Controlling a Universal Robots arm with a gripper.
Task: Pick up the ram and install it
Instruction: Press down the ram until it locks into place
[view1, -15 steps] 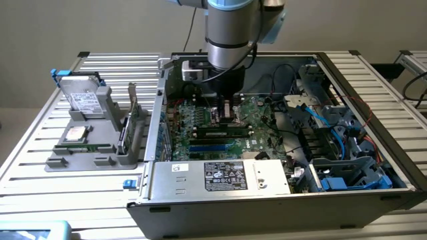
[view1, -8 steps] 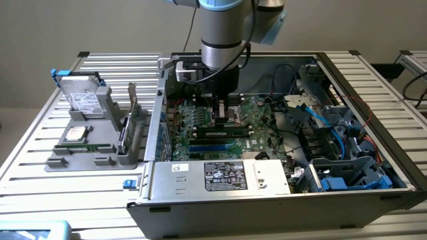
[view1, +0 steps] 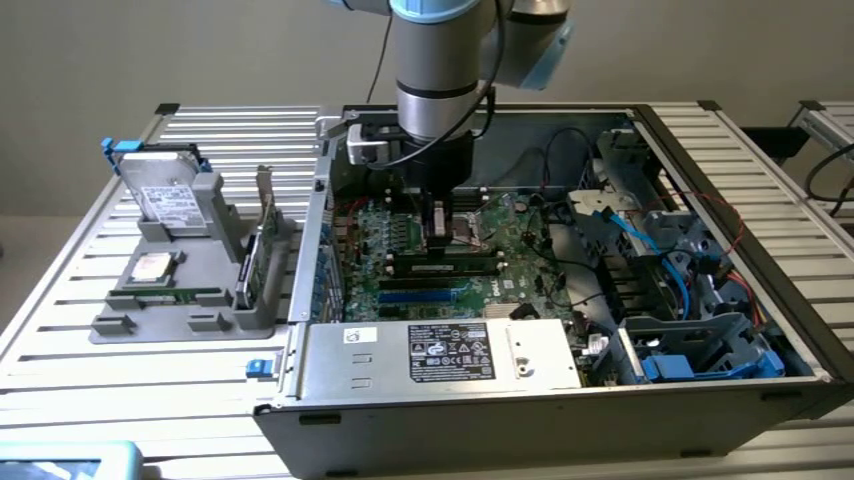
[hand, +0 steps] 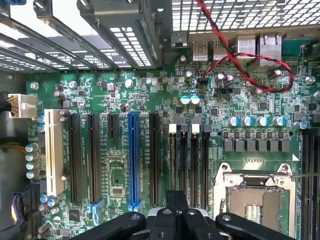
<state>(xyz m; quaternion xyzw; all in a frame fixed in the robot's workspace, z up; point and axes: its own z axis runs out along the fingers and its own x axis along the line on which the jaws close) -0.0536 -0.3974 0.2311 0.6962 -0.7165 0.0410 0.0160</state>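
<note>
A ram (view1: 447, 267), a long green stick with black chips, stands on edge in a motherboard slot just in front of the processor socket (view1: 467, 226). A second thin green strip (view1: 171, 294) lies on the grey holder outside the case; I cannot tell whether it is another stick. My gripper (view1: 435, 232) reaches down into the open case over the motherboard (view1: 400, 250), behind the seated stick. In the wrist view the gripper (hand: 176, 201) is shut above the four empty black slots (hand: 189, 160) beside the socket (hand: 255, 200). I see nothing between its fingers.
The grey holder (view1: 120, 325) also carries a hard drive (view1: 167, 195), a processor chip (view1: 150, 267) and an upright expansion card (view1: 263, 235). The power supply (view1: 441, 352) fills the case's near side. Drive cages and blue cables (view1: 667, 260) crowd the exterior view's right.
</note>
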